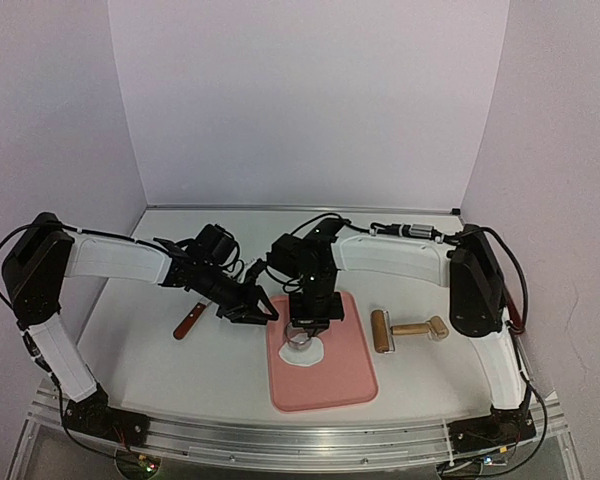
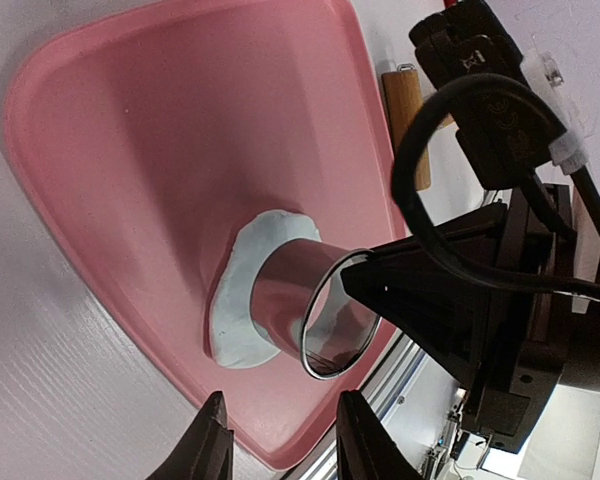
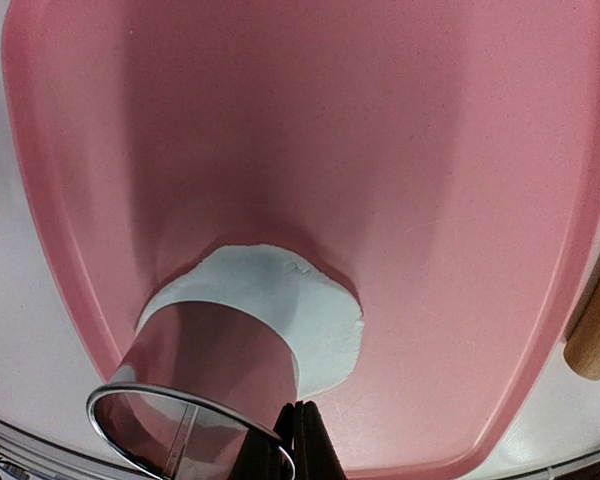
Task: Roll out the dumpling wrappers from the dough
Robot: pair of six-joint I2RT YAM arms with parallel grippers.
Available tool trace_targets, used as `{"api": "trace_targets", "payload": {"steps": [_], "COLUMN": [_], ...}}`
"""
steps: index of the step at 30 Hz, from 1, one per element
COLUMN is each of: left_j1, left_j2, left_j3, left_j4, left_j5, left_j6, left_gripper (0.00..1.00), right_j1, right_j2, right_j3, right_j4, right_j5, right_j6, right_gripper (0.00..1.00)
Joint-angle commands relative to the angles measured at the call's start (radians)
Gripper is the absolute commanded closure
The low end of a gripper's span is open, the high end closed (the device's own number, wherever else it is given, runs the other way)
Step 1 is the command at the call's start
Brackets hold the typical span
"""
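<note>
Your right gripper [image 3: 300, 440] pinches the rim of the ring cutter [image 3: 210, 350], holding it just above the flattened dough [image 3: 310, 300] toward nine o'clock on the pink tray [image 1: 335, 385], likely to stamp a round. Your left gripper [image 2: 280, 445] hovers parted and empty at ten o'clock.

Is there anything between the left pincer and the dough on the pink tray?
No. The metal ring cutter hovers just above the dough, held at its rim by the right pincer. Only the dough's outer edge shows around it; between that edge and the left pincer lies bare pink tray.
</note>
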Motion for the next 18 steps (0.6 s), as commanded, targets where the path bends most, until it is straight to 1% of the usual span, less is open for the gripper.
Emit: {"api": "trace_targets", "payload": {"steps": [1,18], "left_j1": [-0.013,-0.043], "left_j2": [0.012,0.039], "left_j3": [0.047,0.062], "left_j4": [0.043,0.041], "left_j5": [0.019,0.003], "left_j6": [-0.007,-0.015], "left_gripper": [0.67,0.71], "right_j1": [-0.001,-0.008], "right_j2": [0.032,0.051], "right_j3": [0.004,-0.009], "right_j4": [-0.012,-0.003], "right_j5": [0.012,-0.007], "right_j6": [0.007,-0.018], "right_gripper": [1.0,1.0]}}
